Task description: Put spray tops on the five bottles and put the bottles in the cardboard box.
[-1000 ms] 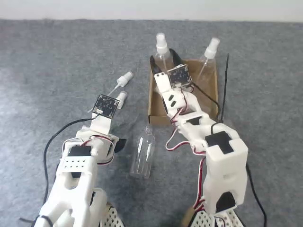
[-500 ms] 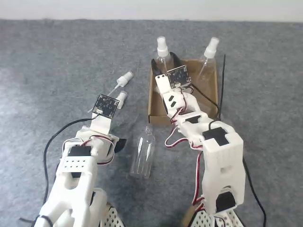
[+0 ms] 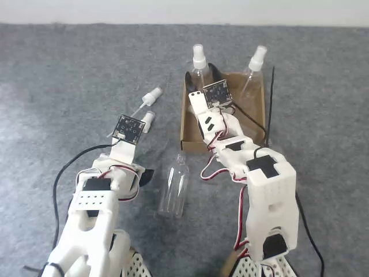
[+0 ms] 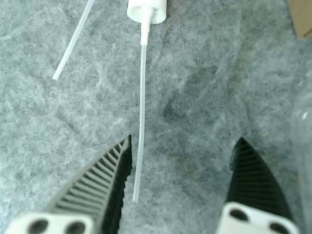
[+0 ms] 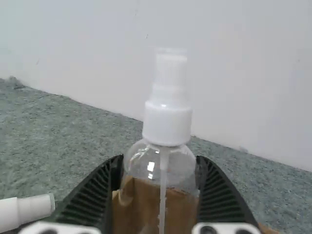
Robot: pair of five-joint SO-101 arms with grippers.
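We find the right pincer (image 3: 200, 74) closed against the sides of a clear plastic bottle with a white spray top (image 5: 161, 165). This bottle stands upright in the far corner of the shallow brown cardboard box (image 3: 185, 124), on the side nearer the left arm. A second clear bottle with a white spray top (image 3: 253, 75) stands in the box's other far corner, leaning a little outward. The right arm stretches over the box and hides much of its floor from the high view. A thin black cable (image 3: 273, 98) runs along the box's outer wall.

The left pincer (image 4: 184, 141) hangs open above the grey carpet-like tabletop (image 3: 75, 75). Between its fingers lies a loose white spray top with a long thin dip tube (image 4: 146, 9), and the tube's end sits just beside one finger. Another loose white spray top (image 3: 153, 95) lies near it, farther from the arm. A clear plastic bottle without a top (image 3: 174, 187) lies on its side on the tabletop between the two arms, near the box's front wall.
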